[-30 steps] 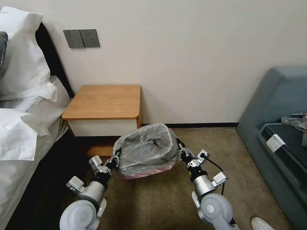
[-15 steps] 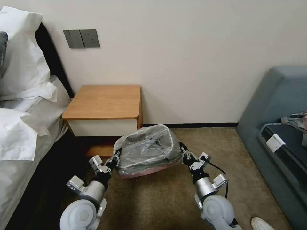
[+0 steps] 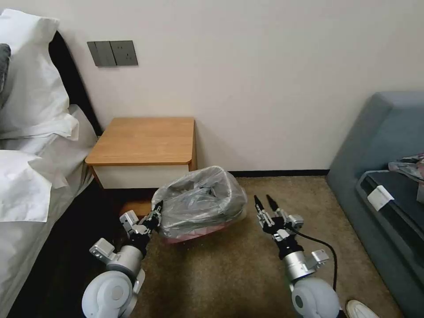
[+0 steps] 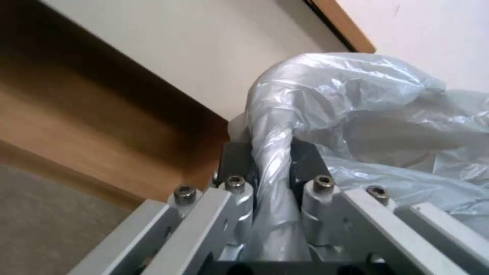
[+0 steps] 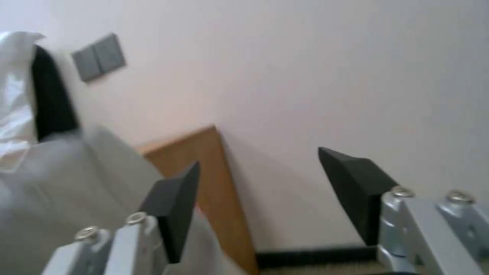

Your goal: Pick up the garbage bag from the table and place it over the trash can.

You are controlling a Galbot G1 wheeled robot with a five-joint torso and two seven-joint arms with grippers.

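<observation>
garbage bag (image 3: 201, 196): 1 | table (image 3: 145, 140): 1 | pincers: 2

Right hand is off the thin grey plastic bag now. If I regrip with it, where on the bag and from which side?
Take the edge on the side of the thin grey plastic garbage bag facing the right hand, coming in level from the right. The film is draped over the bin and bunches low there; the left hand holds a twisted fold on the opposite side, so pulling would likely spread the mouth.

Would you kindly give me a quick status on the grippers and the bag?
Left gripper shut on garbage bag. Right gripper open, apart from it. Bag draped over trash can beside the table. Nothing in the way.
</observation>
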